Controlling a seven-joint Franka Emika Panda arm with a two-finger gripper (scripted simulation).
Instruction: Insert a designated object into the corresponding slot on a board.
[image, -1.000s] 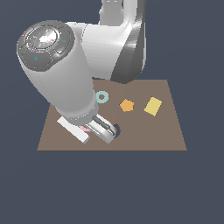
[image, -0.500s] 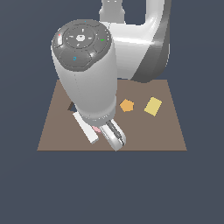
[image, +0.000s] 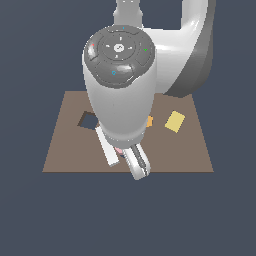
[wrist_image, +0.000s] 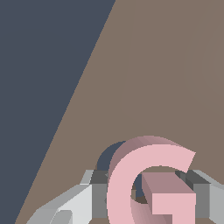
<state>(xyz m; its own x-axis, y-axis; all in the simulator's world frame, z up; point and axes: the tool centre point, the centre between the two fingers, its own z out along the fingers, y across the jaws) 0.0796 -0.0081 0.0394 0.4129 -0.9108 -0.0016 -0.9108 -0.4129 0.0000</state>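
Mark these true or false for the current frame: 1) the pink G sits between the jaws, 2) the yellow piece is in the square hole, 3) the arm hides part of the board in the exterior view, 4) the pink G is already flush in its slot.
1) True. In the wrist view the pink G sits between the jaws of the gripper.
2) False. The yellow piece lies on the board, apart from the square hole, which is open.
3) True. The arm covers the board's middle.
4) False. The G stands up, clear of the board's surface.
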